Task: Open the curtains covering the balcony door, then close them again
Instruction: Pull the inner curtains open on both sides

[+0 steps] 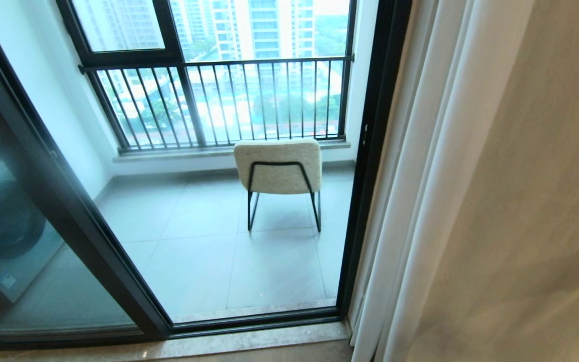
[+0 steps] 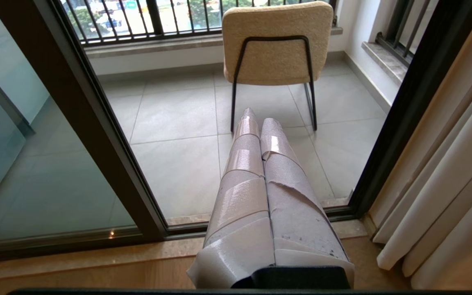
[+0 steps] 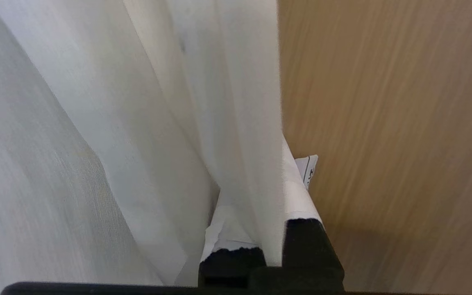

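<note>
The sheer white curtains [image 1: 405, 201] hang bunched in long folds at the right of the balcony door [image 1: 370, 151], whose dark frame and glass stand uncovered. In the right wrist view my right gripper [image 3: 260, 184] is shut on a fold of the curtains [image 3: 158, 102], the fabric running between its taped fingers [image 3: 301, 196]. My left gripper [image 2: 260, 119] is shut on nothing, parked low and pointing out through the doorway. Neither arm shows in the head view.
A light wood panel stands right of the sheer fabric. A cream chair [image 1: 278, 166] on black legs stands on the balcony tiles before the barred railing window [image 1: 219, 100]. A washing machine [image 1: 3, 226] shows behind the left glass panel.
</note>
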### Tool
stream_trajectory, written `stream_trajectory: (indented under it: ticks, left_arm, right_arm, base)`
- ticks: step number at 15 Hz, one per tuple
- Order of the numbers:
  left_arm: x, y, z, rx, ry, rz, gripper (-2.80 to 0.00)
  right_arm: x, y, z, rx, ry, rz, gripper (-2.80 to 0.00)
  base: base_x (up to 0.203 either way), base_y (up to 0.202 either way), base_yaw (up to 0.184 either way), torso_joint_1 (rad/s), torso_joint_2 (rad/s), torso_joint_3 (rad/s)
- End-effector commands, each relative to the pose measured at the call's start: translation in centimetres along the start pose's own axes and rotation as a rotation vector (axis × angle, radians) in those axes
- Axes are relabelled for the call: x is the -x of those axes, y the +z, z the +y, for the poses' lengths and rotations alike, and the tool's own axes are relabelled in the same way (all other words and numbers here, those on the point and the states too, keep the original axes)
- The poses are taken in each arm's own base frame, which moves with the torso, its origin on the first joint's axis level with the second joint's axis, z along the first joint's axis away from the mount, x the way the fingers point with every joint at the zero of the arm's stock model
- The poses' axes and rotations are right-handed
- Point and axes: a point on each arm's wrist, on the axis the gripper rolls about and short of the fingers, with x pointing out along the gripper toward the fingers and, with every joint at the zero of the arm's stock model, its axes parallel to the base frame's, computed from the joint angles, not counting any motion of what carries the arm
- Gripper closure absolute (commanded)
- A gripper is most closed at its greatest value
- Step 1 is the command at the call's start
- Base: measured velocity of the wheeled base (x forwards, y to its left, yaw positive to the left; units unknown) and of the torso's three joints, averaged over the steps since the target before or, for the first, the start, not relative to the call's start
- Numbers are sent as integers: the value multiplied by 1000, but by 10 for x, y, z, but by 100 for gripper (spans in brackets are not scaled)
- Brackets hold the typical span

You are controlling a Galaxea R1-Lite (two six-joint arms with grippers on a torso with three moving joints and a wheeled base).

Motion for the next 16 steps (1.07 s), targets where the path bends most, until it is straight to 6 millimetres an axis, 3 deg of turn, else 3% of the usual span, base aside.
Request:
stream_trajectory:
  ticks: [1,6,11,13,16]
  left_arm:
    - [0,0,0,-1,0,1,0]
    - [0,0,0,0,0,1,0]
    - [0,0,0,-1,0,1,0]
    - [0,0,0,-1,0,0,0]
    - [0,0,0,0,0,0,0]
  right_arm:
    - [15,23,20,-12,96,-29,0]
    - [53,65,85,-144,546,-70,0]
    - [71,86,170,-306,927,-119,0]
    - [74,85,203,-365,1039,-123,0]
    - [69,58,245,-411,1130,-58,0]
  base:
    - [0,0,0,0,0,0]
    - [0,0,0,0,0,0]
    - [0,0,0,0,0,0]
    - [0,0,0,0,0,0]
    - [0,0,0,0,0,0]
